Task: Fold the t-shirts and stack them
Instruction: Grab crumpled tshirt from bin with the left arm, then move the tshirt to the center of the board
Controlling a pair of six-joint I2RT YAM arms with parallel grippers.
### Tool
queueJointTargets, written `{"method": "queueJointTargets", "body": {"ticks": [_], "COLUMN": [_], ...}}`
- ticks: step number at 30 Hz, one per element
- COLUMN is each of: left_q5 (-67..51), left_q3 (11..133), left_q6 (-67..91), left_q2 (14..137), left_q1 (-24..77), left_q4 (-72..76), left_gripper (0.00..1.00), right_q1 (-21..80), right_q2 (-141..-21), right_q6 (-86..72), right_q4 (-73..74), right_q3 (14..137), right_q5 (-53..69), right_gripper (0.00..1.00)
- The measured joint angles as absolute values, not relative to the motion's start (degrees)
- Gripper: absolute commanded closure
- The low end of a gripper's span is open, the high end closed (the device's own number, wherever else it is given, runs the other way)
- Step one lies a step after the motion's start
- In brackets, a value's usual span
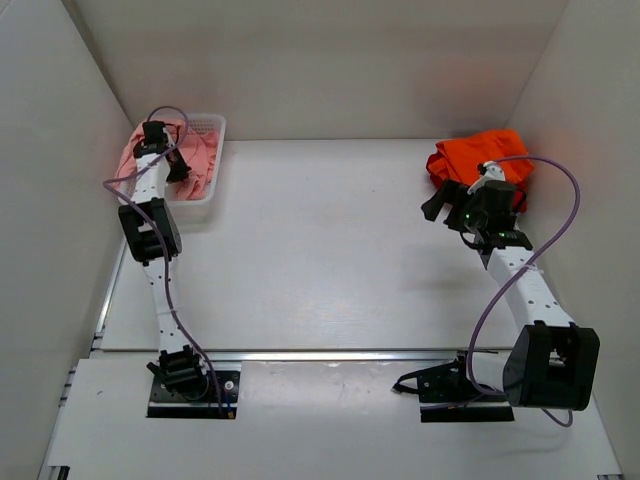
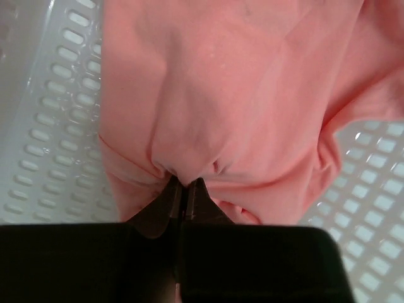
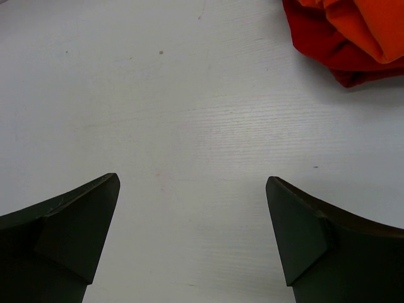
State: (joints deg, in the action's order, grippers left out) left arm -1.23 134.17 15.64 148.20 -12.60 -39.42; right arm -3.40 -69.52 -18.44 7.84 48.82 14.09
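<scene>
pink shirt pinched in the basket, orange and red shirts heaped at far right

the white worktop lies between pale walls, and most of its middle shows bare surface. the left arm reaches from its base at the near edge to the far left corner. the right arm bends up toward the far right.

a white plastic mesh basket sits at the far left of the worktop, close to the side wall. the salmon-pink shirt lies crumpled inside it, covering much of the slotted floor, and in the top view it bulges over the rim on the wall side.

the orange shirt is bunched at the far right of the worktop. the red shirt is bunched with it, touching it, and shows along the heap's edge; which one lies on top i cannot tell.

the left end effector is down in the basket, clenched on a gathered fold of the pink shirt, and the cloth puckers where the two fingers meet.

the right end effector is released, its fingers spread wide over bare worktop and holding nothing. the orange and red heap is just beyond it, to its right, and not touching it.
</scene>
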Motion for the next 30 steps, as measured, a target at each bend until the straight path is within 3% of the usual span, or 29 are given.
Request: {"method": "queueJointTargets", "body": {"ticks": [3, 8, 11, 15, 20, 25, 30], "left_q5": [-2.11, 6.90, 11.35, 15.70, 15.68, 14.87, 5.72], "left_q3": [143.04, 141.91, 133.99, 120.70, 123.44, 126.41, 122.43], "left_q6": [15.59, 15.49, 15.00, 11.55, 9.80, 10.22, 14.90], "left_q2": [152.20, 148.05, 137.91, 115.20, 95.18, 85.89, 80.42], "left_q1": [-12.38, -9.98, -7.38, -3.38, -2.13, -3.16, 5.17], "left_q4": [-44.80, -46.63, -42.46, -29.98, -19.25, -15.97, -14.68], "left_gripper": [1.00, 1.00, 1.00, 1.00, 1.00, 1.00, 1.00], "right_q1": [-3.92, -2.37, -0.78, 1.83, 3.62, 2.44, -0.23], "right_q2": [-69.32, -67.88, -66.52, -62.96, -54.85, -47.77, -43.72], "right_q6": [-18.70, -19.57, -20.01, -21.02, -22.81, -24.12, -24.64], "right_q4": [7.68, 7.79, 8.21, 9.19, 10.96, 14.26, 14.85], "right_q3": [48.82, 48.82, 48.82, 48.40, 45.32, 43.09, 41.45], "right_q5": [14.46, 14.39, 14.46, 14.55, 15.18, 16.38, 18.55], "right_gripper": [0.01, 0.01, 0.01, 0.01, 0.00, 0.01, 0.01]}}
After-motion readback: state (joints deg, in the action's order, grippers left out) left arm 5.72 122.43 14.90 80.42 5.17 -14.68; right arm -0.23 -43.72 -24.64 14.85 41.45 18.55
